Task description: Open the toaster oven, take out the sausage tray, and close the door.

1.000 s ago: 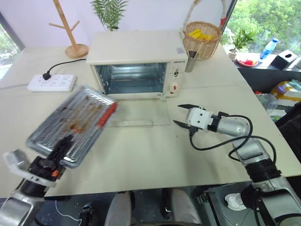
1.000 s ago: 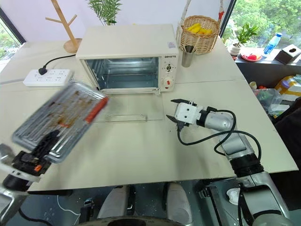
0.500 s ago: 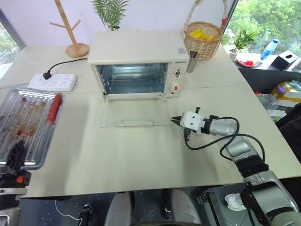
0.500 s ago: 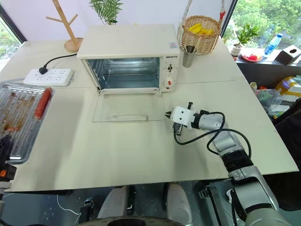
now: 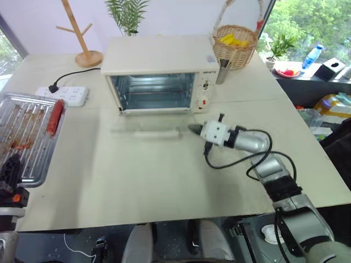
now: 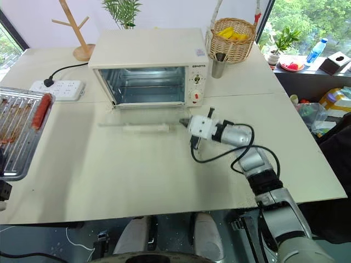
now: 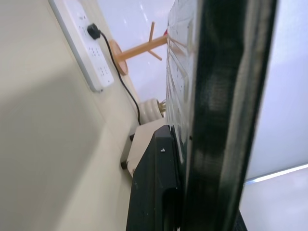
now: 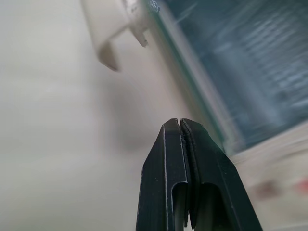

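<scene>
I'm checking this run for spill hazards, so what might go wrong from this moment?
The left gripper pinches only one end of the sausage tray, which hangs over the table; a tilt could roll the sausage off. The shut right gripper merely pushes under the half-raised door, so the door might slip off and drop back open.

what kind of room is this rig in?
Looks like a staged kitchen corner in a lab or office: a toaster oven and power strip on a plain table, fruit basket, big windows behind.
</scene>
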Motion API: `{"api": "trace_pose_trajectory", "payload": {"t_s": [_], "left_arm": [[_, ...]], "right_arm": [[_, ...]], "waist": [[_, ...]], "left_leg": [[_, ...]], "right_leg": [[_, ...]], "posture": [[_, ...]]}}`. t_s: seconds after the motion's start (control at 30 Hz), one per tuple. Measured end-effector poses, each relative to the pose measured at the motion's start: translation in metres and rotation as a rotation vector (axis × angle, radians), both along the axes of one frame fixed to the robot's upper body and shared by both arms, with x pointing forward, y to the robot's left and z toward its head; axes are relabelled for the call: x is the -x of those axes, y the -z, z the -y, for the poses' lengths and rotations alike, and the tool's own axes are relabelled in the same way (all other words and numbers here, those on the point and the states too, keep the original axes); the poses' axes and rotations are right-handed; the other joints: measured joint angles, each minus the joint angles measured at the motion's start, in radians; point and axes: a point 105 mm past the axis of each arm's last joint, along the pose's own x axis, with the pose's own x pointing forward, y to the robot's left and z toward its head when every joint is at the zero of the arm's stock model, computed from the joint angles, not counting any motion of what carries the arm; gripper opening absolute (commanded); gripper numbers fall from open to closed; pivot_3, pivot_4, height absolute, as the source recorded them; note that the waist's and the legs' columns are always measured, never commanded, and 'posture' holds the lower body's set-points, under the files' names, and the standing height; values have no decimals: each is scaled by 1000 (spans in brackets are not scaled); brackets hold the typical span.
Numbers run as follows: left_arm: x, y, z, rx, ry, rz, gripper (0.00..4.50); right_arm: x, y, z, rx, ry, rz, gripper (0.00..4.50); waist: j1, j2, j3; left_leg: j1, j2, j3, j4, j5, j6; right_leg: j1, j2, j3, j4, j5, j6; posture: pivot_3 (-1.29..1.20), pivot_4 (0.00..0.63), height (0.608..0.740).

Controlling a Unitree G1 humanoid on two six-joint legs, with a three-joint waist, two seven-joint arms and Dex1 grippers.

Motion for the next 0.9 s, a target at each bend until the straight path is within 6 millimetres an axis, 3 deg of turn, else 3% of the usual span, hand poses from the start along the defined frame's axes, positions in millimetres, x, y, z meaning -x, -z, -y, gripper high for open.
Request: {"api": "trace_pose_trajectory", "payload": {"t_s": [0.07,0.13,0.27,0.3,0.37,0.5,0.6,0.77,0.9], "left_arm": [[-2,-2,1,-11,10,-4,0],[-7,-5,3,-25,33,-1,0],[-26,3,24,-7,146,-45,0],[-30,6,32,-8,190,-64,0],[-37,10,48,-22,281,-94,0],[-47,20,76,-85,488,-161,0],[-47,32,80,-118,623,-224,0],[-54,44,79,-115,812,-288,0],[-67,48,94,-87,972,-286,0]], "right_arm": [[-2,-32,2,-59,15,70,45],[3,-39,0,-77,-1,78,45],[27,-1,-3,-48,-103,-98,45],[36,8,-3,-46,-137,-156,284],[51,18,0,-54,-192,-261,905],[73,15,12,-65,-252,-399,2855],[82,9,23,-99,-251,-480,4358],[85,1,48,-145,-147,-527,4442],[88,-4,61,-182,-59,-533,4442]], "waist": [[4,-1,0],[12,-2,-1],[26,-1,-1],[25,-1,0],[24,0,0],[21,0,0],[21,0,0],[25,1,1],[25,2,1]], "left_leg": [[0,1,-1,-1,0,0],[0,2,-3,-1,0,0],[0,1,-5,0,0,0],[0,1,-4,0,0,0],[0,1,-4,0,0,0],[1,1,-4,-1,0,0],[1,2,-4,-3,-1,1],[-1,2,-4,-3,-1,1],[-4,0,-5,-2,-1,1]], "right_leg": [[0,1,0,-1,0,0],[2,3,0,-2,0,0],[4,3,0,-4,0,0],[5,3,1,-4,0,0],[5,3,3,-4,0,0],[4,4,3,-4,0,0],[2,6,3,-4,0,0],[0,5,2,-4,0,-1],[-3,1,3,-5,0,-1]], "posture": [[0,150,734],[0,150,734],[0,150,734],[0,150,734],[0,150,734],[0,150,734],[0,150,734],[0,150,734],[0,150,734]]}}
